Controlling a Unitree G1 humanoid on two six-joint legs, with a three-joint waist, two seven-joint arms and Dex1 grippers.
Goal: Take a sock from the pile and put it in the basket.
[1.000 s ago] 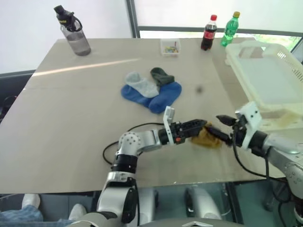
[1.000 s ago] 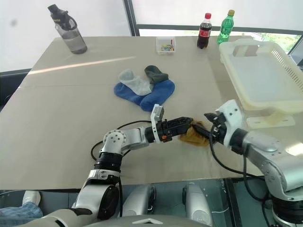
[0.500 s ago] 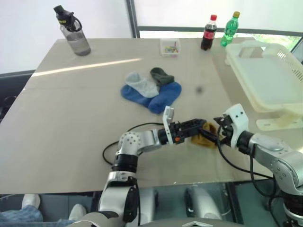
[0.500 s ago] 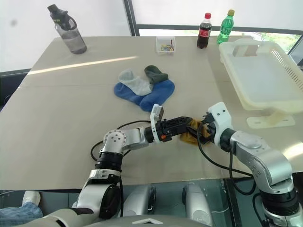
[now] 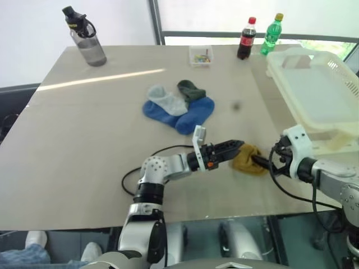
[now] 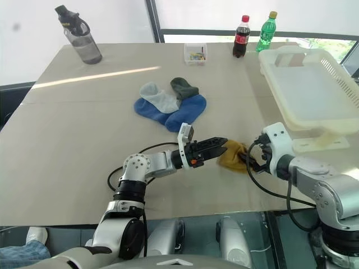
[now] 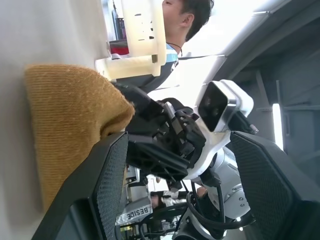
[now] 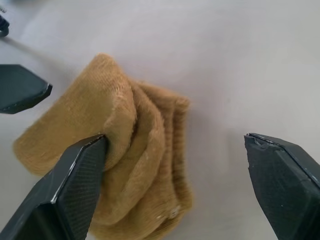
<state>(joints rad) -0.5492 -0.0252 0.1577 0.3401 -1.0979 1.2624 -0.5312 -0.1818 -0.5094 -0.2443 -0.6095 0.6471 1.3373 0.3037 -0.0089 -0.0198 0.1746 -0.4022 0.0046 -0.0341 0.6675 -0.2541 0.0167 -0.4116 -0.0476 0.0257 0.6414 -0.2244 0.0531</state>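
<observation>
Right gripper [image 6: 251,161] stands with its two black fingers spread wide at the mustard sock [image 6: 232,156], one finger [image 8: 65,186] touching the sock's folded edge and the other well off over bare table, so nothing is held yet. That sock lies bunched on the table [image 5: 84,140] near the front edge, between the two grippers, well apart from the pile [image 5: 179,104] of blue, grey and dark green socks farther back. Its folds run roughly across the line of the right fingers, which suits a pinch from that side. Left gripper [image 5: 233,149] reaches in from the other side, its fingers parted too and holding nothing, their tips just at the sock's near end. Both hands are close, but the right arm lies on the basket's side: the basket [image 5: 314,120] sits at the table's right edge, just behind that arm, so the right hand looks the better placed to close and carry.
</observation>
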